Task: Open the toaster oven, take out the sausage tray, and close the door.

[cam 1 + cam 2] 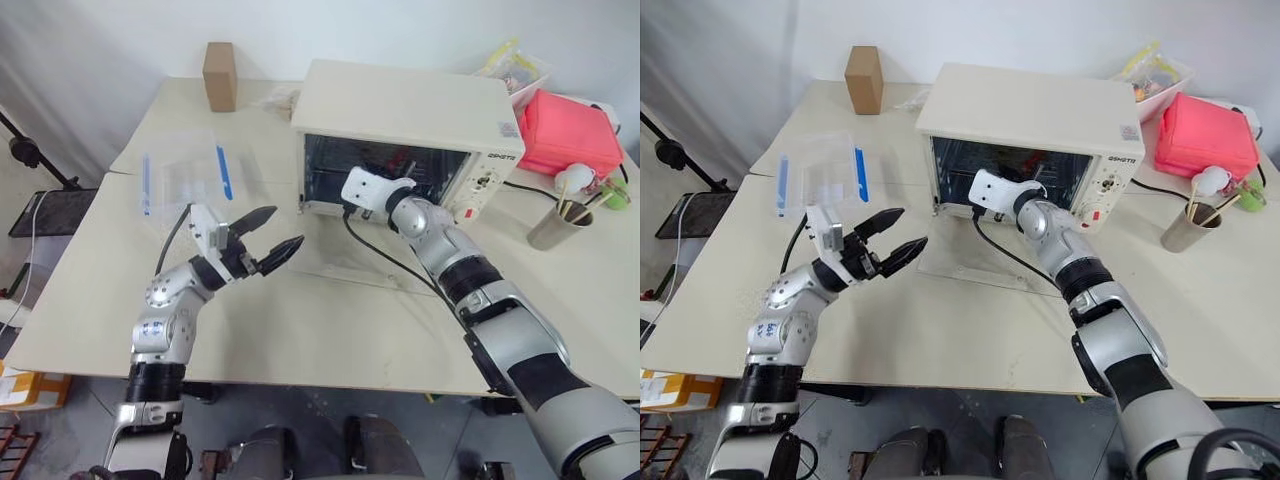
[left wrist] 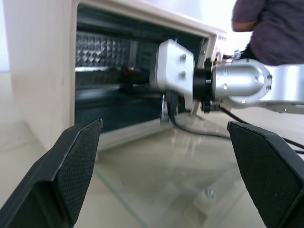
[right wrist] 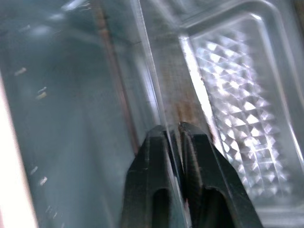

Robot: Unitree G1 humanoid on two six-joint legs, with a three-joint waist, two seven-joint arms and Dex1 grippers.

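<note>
The cream-white toaster oven [image 1: 410, 105] stands at the back of the table. Its glass door [image 1: 330, 262] lies folded down flat in front of it. My right gripper [image 3: 172, 127] reaches into the oven's cavity, level, and is shut on the thin, brown-stained metal rim of the sausage tray [image 3: 183, 102]. The sausage is hidden from me. My left gripper [image 1: 286, 228] hovers open above the table, just left of the lowered door and pointing at the oven's opening, with nothing between its fingers.
A clear container with blue clips [image 1: 190, 175] lies left of the oven, with a cardboard box [image 1: 220, 75] behind it. To the oven's right stand a pink box [image 1: 565, 130] and a metal cup [image 1: 557, 225]. A person [image 2: 270, 28] is beyond the table.
</note>
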